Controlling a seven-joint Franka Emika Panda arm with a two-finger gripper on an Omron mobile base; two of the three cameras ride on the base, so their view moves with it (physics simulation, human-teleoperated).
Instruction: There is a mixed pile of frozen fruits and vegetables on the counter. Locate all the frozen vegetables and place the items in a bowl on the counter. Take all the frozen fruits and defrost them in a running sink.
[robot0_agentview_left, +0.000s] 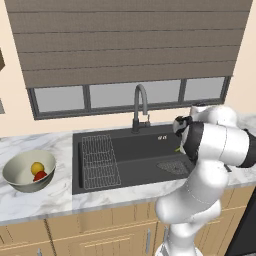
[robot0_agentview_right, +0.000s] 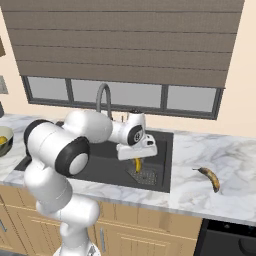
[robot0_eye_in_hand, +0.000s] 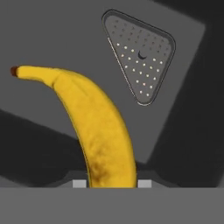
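Gripper (robot0_agentview_right: 137, 161) pinching banana (robot0_eye_in_hand: 94, 131) over sink (robot0_agentview_left: 130, 145) | red and yellow pieces in bowl (robot0_agentview_left: 20, 177) | second banana (robot0_agentview_right: 210, 177) on tabletop (robot0_agentview_right: 200, 195), left to do

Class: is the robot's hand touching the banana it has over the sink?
Touching. In the hand view, the banana rises from between the closed hand, pinched on both sides above the sink.

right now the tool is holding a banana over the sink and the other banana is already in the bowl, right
Not quite. The tool does hold a banana over the sink, but the other banana lies on the counter right of the sink, as the right base view shows.
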